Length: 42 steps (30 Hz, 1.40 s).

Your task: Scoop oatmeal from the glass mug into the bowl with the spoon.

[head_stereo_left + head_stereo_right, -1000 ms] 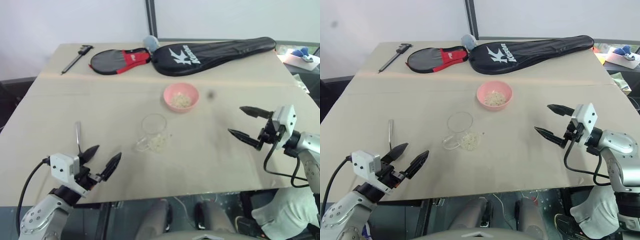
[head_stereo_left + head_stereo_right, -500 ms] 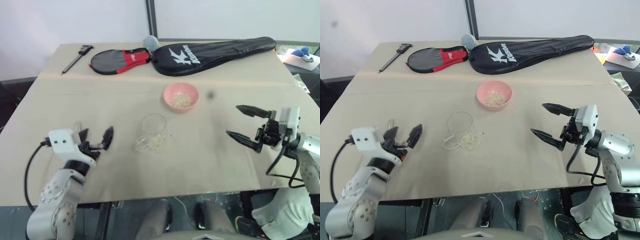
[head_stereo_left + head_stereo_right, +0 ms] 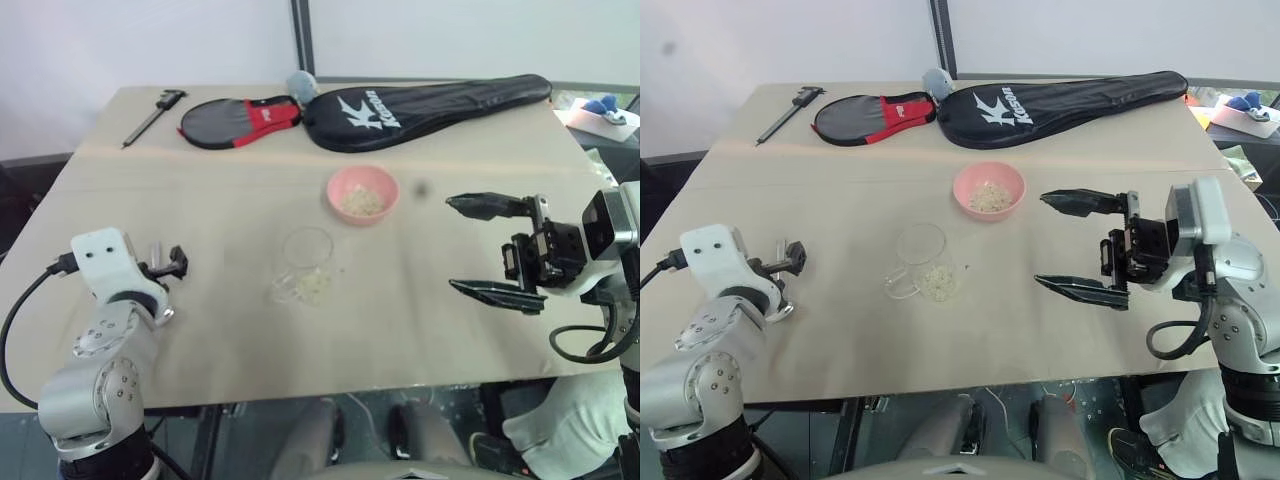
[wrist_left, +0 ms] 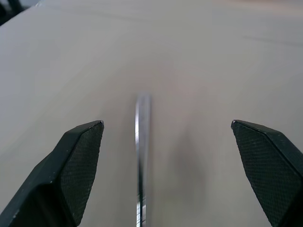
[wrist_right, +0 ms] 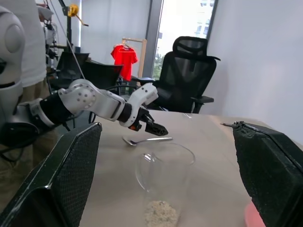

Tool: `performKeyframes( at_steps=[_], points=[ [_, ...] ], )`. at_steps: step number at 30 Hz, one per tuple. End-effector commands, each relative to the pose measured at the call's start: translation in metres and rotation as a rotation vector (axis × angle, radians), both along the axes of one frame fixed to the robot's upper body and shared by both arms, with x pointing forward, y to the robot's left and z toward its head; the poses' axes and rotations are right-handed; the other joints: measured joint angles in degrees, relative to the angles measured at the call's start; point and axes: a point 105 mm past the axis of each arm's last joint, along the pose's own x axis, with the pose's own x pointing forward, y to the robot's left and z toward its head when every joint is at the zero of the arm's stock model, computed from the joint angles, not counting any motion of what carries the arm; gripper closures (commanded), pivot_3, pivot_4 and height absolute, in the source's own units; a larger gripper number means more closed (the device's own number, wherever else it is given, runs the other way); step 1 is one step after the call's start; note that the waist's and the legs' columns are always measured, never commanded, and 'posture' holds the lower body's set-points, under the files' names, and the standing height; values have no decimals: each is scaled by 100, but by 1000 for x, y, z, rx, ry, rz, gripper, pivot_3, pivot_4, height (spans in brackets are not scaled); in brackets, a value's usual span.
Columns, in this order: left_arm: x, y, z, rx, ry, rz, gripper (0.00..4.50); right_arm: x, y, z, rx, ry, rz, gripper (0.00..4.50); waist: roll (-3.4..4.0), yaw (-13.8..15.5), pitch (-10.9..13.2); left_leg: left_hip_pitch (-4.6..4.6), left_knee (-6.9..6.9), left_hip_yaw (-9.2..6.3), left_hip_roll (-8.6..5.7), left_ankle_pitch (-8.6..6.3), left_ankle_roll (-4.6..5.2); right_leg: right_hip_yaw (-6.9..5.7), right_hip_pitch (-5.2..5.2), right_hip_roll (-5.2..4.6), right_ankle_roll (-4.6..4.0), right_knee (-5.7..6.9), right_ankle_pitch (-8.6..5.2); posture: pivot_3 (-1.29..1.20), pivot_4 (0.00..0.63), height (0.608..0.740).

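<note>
Both grippers [image 4: 168, 137] [image 3: 1077, 245] wide open

Arms: silver-grey rounded housings with visible screws. White box-shaped wrist modules. Left gripper [image 3: 788, 258] and right gripper [image 3: 1072, 245]: tapered black fingers [image 4: 78, 165], cross-hatched inner pads. Black cables looping off both forearms.

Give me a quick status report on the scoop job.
Both grippers open, empty. Left gripper over the spoon on the table. Mug upright.

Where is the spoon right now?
The spoon lies flat on the table at the robot's left, between the left gripper's open fingers, left of the glass mug.
</note>
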Motion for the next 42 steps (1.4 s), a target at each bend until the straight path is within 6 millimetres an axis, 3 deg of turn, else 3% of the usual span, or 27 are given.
performKeyframes(
  at_steps=[1, 10, 13, 21, 23, 28, 31, 32, 35, 37, 39, 42],
  points=[
    [-1, 9, 3, 9, 41, 60, 15, -4, 1, 10, 13, -53, 11, 0, 0, 11, 0, 0, 0, 0, -1, 0, 0, -1, 0, -1, 0, 2, 0, 0, 150, 740],
    [9, 19, -20, -45, 249, 144, 15, 0, -2, 2, 4, -56, -33, 0, -1, 1, 0, 0, 1, -1, -4, 1, -2, -1, -1, 0, 0, 2, 0, 0, 150, 740],
    [8, 18, -35, -91, 342, 156, 766, 1, -4, 1, -3, -70, -55, 0, -1, -3, 0, 1, 1, -1, -4, 1, -3, 0, -1, 0, 1, 3, 0, 0, 150, 740],
    [3, 22, -46, -141, 410, 186, 4314, 1, -6, -2, -3, -65, -96, 0, 8, -55, -5, 23, -10, 6, -3, 5, -13, 13, 2, 3, 0, 13, 0, 0, 150, 740],
    [4, 21, -45, -150, 391, 179, 4457, 4, -5, -2, 2, -57, -119, 0, 12, -55, -7, 36, -20, 9, -2, 6, -16, 18, 9, 4, 0, 13, 0, 0, 150, 740],
    [17, 34, 0, -72, 129, 222, 4457, 36, -6, 6, 24, -63, -375, 0, 6, -30, -4, 44, -28, 13, -1, 6, -19, 22, 14, 3, 0, 13, 0, 0, 150, 740],
    [39, 26, 65, -12, -216, 102, 4457, 50, 1, 29, 28, -98, -483, 0, -3, -8, 2, 35, -27, 13, -2, 8, -22, 19, 5, 3, 0, 13, 0, 0, 150, 740],
    [48, 10, 92, 9, -366, -43, 4457, 56, 3, 38, 1, -118, -540, 0, -5, 0, 4, 28, -25, 12, -3, 8, -23, 17, 0, 2, 0, 13, 0, 0, 150, 740],
    [57, -30, 134, -5, -579, -342, 4457, 76, 11, 60, 11, -57, -611, 0, -5, 12, 3, -9, 0, -3, -3, 9, -25, -3, -18, -2, -3, 9, 2, 0, 150, 740],
    [55, -68, 162, 220, -671, -571, 4457, 83, 27, 73, 12, 20, -549, 0, -6, -13, 3, -16, 1, -8, -9, 9, -22, -7, -16, -5, -2, -6, 1, 0, 150, 740],
    [53, -111, 175, 360, -730, -810, 4457, 92, 48, 87, 32, 56, -531, 0, -12, -79, 13, -19, -5, -4, -12, 10, -21, -3, -19, -5, -2, -9, 1, 0, 150, 740],
    [53, -141, 182, 470, -794, -1001, 4457, 104, 73, 101, 105, 182, -503, 0, -12, -114, 13, -36, -4, -2, -12, 12, -21, -2, -43, -3, -3, 4, 2, 0, 150, 740]
  ],
)
